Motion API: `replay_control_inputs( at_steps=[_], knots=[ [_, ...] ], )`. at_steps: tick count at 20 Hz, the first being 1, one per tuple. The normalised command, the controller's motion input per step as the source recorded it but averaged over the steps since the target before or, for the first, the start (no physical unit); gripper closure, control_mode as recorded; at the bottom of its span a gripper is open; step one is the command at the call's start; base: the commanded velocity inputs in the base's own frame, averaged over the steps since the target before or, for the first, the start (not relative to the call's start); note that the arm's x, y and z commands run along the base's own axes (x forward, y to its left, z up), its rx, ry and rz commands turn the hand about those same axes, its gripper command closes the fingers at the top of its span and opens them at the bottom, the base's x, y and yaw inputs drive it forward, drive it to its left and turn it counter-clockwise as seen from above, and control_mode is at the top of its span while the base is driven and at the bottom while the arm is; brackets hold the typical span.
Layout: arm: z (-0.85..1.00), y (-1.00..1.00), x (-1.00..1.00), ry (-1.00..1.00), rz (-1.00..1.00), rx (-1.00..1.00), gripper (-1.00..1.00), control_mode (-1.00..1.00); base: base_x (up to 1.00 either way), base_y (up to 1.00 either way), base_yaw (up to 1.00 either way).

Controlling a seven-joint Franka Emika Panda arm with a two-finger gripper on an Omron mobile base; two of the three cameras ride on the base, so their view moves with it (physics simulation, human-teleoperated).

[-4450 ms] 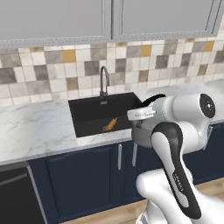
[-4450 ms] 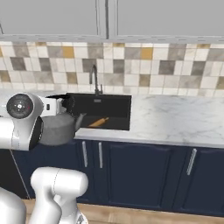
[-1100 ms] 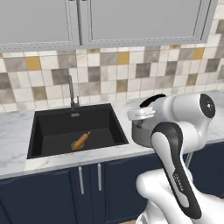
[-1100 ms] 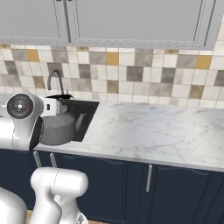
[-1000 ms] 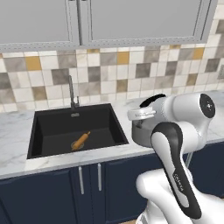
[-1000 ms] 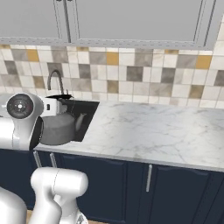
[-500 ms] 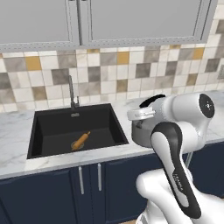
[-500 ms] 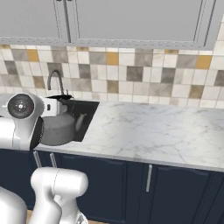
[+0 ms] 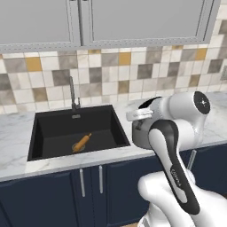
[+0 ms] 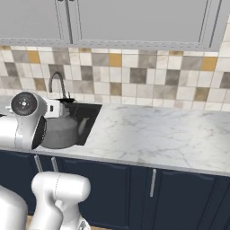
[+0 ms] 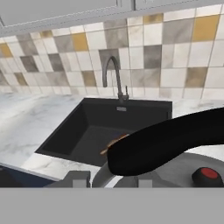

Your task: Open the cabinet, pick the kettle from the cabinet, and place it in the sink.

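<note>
grey metal, the kettle [image 9: 141,133] hung at the hand [image 9: 138,116], carried above the white marble counter [image 9: 13,133] just past the right-hand rim of the sink [image 9: 53,128]. in the right base view the kettle [image 10: 60,131] sat close against the arm's wrist, its rounded body over the counter's front edge and overlapping the sink's near right corner [image 10: 90,117]. the hand's fingers were clenched on the kettle's black arched handle [image 11: 175,140], which crossed the hand view in a thick dark curve, with the flat lid and its red-topped knob [image 11: 205,175] below it. from the base views alone the fingertips were hidden behind the wrist, so the grip read mainly from the hand view.

the sink was a black rectangular basin set in the marble, with a thin curved faucet [image 9: 72,94] standing at its back edge against the tiled wall. a small wooden rolling pin [image 9: 81,142] lay tilted on the basin floor, nearer the front middle. pale grey upper cabinets [image 9: 133,20] ran above the tiles, and navy cabinets with short silver handles [image 9: 91,179] stood under the counter.
</note>
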Motion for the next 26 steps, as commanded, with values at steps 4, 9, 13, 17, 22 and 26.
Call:
replay_control_inputs(
  at_steps=[4,9,13,17,22,26],
  knots=[
    [0.00,0.06,0.32,0.18,0.00,-0.09,1.00,-1.00,0.00,0.00,0.00],
    [-0.01,0.11,0.32,0.00,0.01,-0.09,1.00,-1.00,0.00,0.00,0.00],
    [-0.07,0.09,0.24,-0.17,0.04,-0.02,1.00,-1.00,0.00,0.00,0.00],
    [-0.13,0.15,0.20,-0.23,0.02,0.00,1.00,-1.00,0.00,0.00,0.00],
    [-0.16,0.17,0.24,-0.19,0.01,0.00,1.00,-1.00,0.00,0.00,0.00],
    [-0.09,0.18,0.38,-0.01,0.00,0.00,1.00,-1.00,0.00,0.00,0.00]
  ],
)
